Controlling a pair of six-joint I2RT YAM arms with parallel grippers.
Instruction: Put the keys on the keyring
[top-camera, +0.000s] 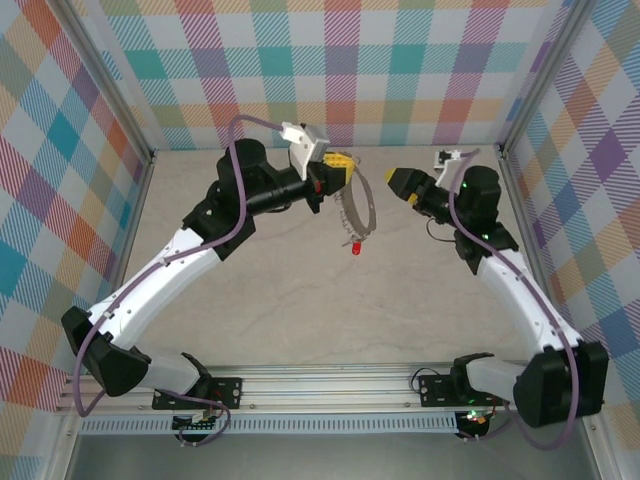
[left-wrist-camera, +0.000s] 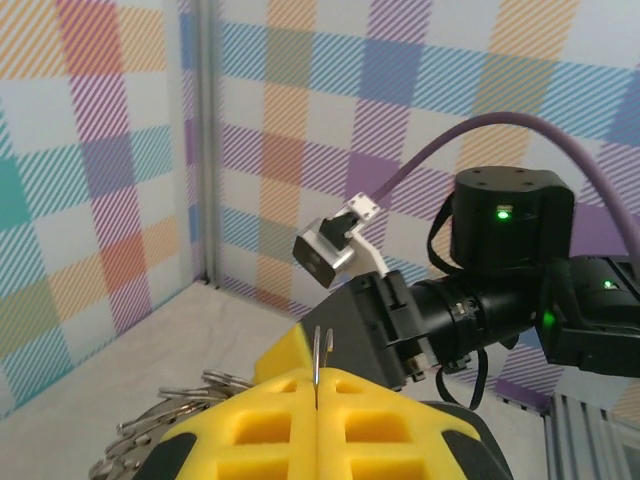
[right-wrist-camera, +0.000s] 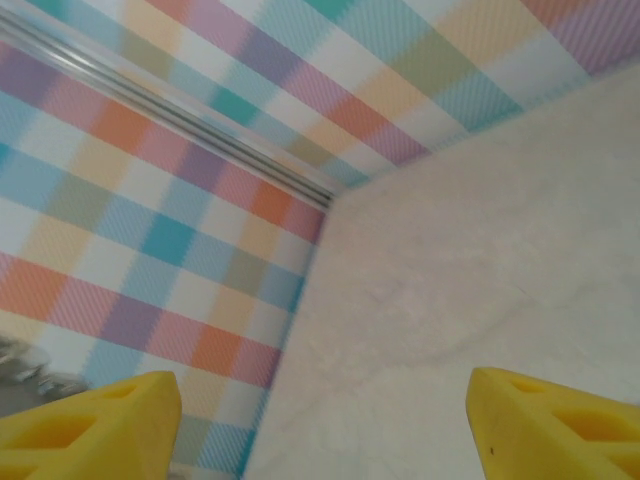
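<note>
The left gripper (top-camera: 338, 165) is clenched on the keyring (top-camera: 355, 212), its yellow fingers (left-wrist-camera: 270, 420) pressed together with a thin sliver of metal standing in the seam. The keyring hangs from it over the bench (top-camera: 300, 300). The key (top-camera: 352, 246), with its red tag, sits at the keyring's lower end. Just right of the keyring, the right gripper (top-camera: 399, 181) is released, its fingers (right-wrist-camera: 90, 425) spread wide and not touching the keyring.
</note>
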